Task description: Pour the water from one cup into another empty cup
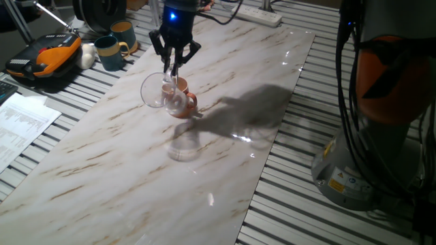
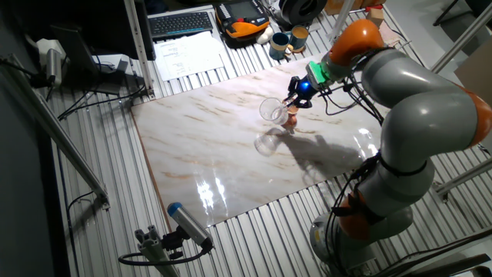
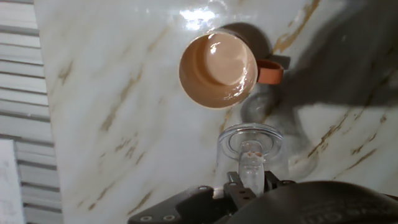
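Pincer (image 1: pixel 172 70) of mine grasps the glass mug (image 1: pixel 158 91) by its handle, tipped sideways above the terracotta mug (image 3: pixel 218 70) on the marble counter (image 1: pixel 122 170).

Place: robotics lab.
Evidence: KUKA arm (image 2: pixel 415 108) beside a marble-look board (image 2: pixel 215 161) on a slatted metal bench (image 2: pixel 100 223); keyboard (image 2: pixel 181 23), cables, papers (image 1: pixel 20 126).

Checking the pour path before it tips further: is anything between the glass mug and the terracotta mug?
Nothing visible. The end effector holds the glass mug tilted just above the terracotta mug, whose mouth is uncovered.
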### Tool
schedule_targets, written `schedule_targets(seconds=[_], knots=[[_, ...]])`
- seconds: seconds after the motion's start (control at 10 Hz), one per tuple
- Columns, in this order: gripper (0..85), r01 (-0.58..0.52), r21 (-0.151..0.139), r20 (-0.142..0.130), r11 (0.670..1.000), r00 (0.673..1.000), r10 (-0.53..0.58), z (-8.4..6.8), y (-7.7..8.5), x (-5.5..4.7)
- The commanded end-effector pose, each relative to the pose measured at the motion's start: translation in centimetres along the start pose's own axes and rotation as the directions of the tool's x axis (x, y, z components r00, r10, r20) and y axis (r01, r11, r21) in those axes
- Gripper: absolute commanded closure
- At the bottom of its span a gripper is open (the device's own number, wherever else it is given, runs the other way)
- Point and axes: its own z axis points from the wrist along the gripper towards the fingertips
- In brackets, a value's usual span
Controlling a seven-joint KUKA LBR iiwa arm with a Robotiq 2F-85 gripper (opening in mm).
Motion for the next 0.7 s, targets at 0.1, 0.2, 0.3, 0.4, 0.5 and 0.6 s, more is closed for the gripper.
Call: schedule_targets(seconds=[0.1, 0.2, 0.3, 0.4, 0.5, 0.6], knots=[[85.0, -0.037, -0.049, -0.043, 0.998, 0.998, 0.035, 0.06, 0.04, -0.07], [85.0, -0.037, -0.040, -0.043, 0.999, 0.998, 0.035, 0.07, 0.03, -0.05], [85.0, -0.068, -0.060, -0.028, 0.996, 0.997, 0.067, 0.01, 0.03, -0.09], [85.0, -0.098, -0.092, -0.028, 0.991, 0.995, 0.096, 0.04, 0.04, -0.10], [85.0, -0.110, -0.100, -0.036, 0.989, 0.994, 0.107, 0.03, 0.04, -0.09], [85.0, -0.122, -0.103, -0.035, 0.987, 0.992, 0.120, 0.05, 0.09, -0.11]])
